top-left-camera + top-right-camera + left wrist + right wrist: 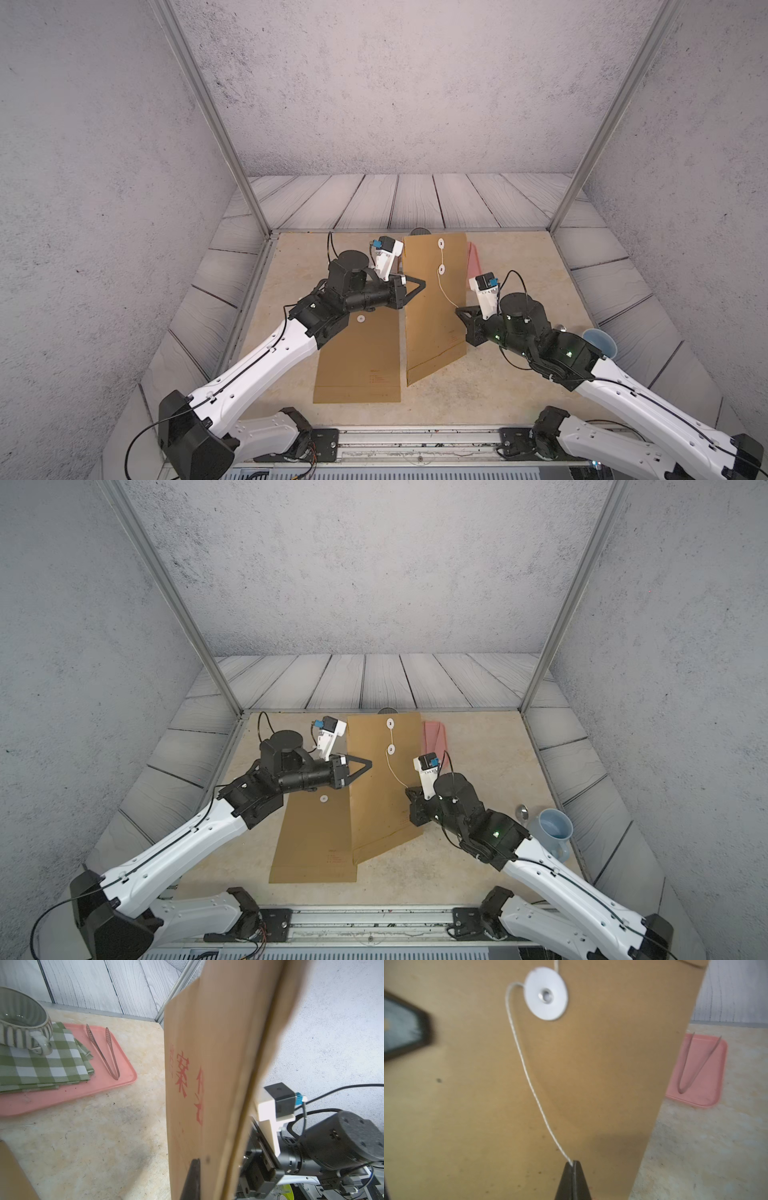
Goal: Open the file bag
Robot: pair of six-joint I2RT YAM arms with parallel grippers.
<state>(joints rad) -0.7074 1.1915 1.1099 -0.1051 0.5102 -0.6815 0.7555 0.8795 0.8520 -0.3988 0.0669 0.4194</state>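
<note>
In a top view the bag (434, 316) is held up near upright over the middle of the table (490, 399), flap end toward 12 o'clock. The left gripper (423, 284) reaches in from 9 o'clock and is clamped on the bag's side edge, propping it. The right gripper (458, 309), at the bag's 4 o'clock, is pinched tight on the end of the string (445, 291), which runs up to the lower disc (441, 270). The upper disc (440, 242) sits at 12 o'clock from that.

In both top views a second bag (316, 845) lies flat at 7 o'clock, partly under the left arm. A mug (552, 827) stands well apart at 4 o'clock and a tray (435, 735) lies at 1 o'clock.

The left wrist view shows one finger (193, 1178) on the bag's printed face. Beyond it the tray carries tongs (104, 1053), a cloth (41, 1064) and a cup (20, 1022), all clear of the work.

The right wrist view shows the string curling round the lower disc's rim. It looks like a part turn is left there, though blur leaves that unsure.

The step in hand is unwinding the tie. Next the right gripper should circle the disc with gentle tension while the left holds steady, and the flap can be lifted after that. The nearby left arm limits that circle
</note>
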